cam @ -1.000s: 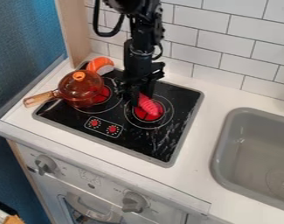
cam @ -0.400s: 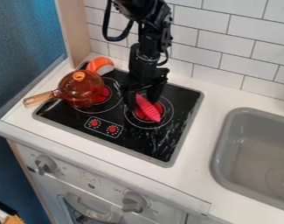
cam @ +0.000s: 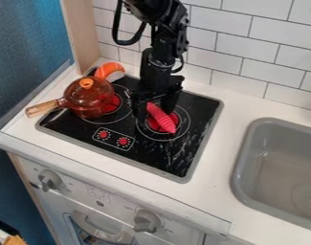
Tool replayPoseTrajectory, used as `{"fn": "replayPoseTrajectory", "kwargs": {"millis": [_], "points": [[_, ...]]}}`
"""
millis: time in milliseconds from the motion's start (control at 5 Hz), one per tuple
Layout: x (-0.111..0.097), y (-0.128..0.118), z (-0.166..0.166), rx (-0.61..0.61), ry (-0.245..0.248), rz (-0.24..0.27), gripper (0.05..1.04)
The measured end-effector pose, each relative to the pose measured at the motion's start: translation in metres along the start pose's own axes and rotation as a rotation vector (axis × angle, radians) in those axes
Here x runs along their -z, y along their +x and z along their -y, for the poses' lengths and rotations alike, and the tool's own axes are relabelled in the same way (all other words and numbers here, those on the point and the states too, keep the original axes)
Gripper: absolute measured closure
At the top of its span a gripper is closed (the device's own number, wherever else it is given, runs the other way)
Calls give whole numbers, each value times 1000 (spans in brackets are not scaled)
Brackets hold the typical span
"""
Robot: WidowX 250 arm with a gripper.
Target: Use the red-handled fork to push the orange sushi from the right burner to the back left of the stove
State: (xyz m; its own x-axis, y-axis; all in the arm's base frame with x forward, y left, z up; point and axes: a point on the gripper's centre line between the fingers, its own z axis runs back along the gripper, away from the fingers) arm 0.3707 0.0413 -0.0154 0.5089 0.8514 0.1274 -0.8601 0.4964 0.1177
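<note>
Near the centre we see one black two-finger gripper (cam: 155, 113), spread open around one ridged pink toy (cam: 163, 120) – its top partly hidden – and, left, one transparent amber lidded pot (cam: 87, 101).

Black stovetop (cam: 152, 157) in white counter (cam: 242, 111), beneath amber pot (cam: 87, 99), orange-and-white toy (cam: 109, 71) and, perhaps, pink toy (cam: 162, 119).

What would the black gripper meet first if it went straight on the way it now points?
Pointing down, the gripper would probably meet the pink toy between its fingers, or the red burner and black stove top just under it; the remaining height is unclear.
</note>
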Motion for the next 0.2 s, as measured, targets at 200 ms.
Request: {"fn": "replayPoseTrajectory", "kwargs": {"millis": [200], "points": [[-31, 4, -2, -12, -63, 56, 83]]}}
